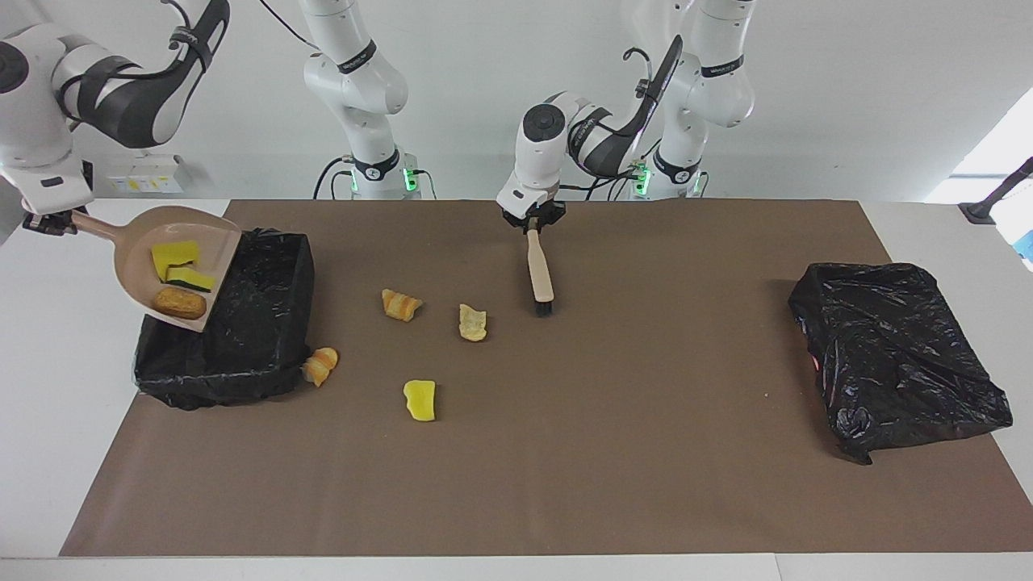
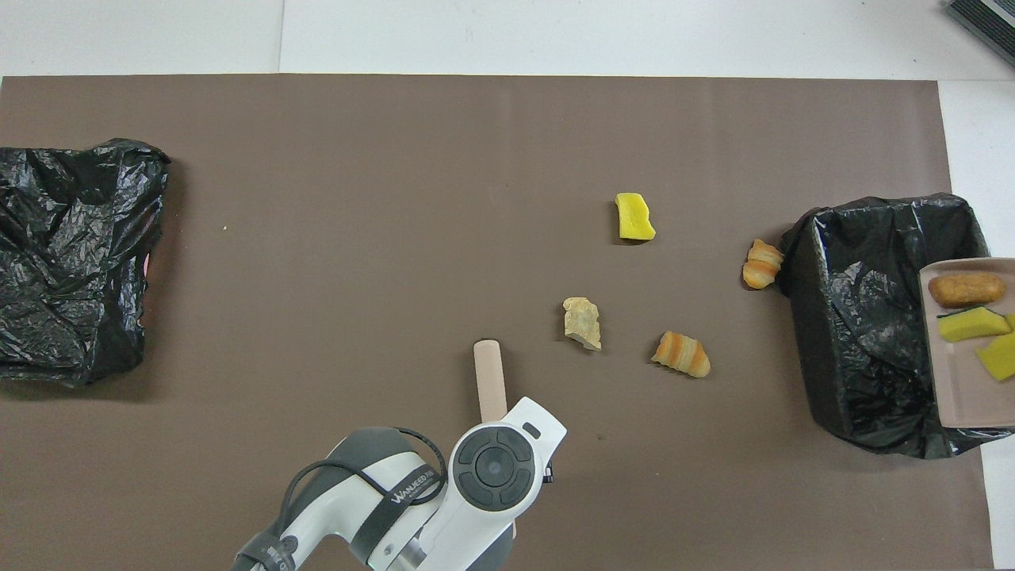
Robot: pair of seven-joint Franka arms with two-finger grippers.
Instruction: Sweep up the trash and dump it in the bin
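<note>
Brown mat [image 1: 613, 452] bears four scraps; dustpan [image 1: 133, 266] carries three more.

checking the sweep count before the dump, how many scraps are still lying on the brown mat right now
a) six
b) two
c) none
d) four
d: four lie on the mat: a striped lump against the lined bin, another striped lump, a pale lump and a yellow sponge chunk; three more sit in the dustpan held over the bin.
</note>
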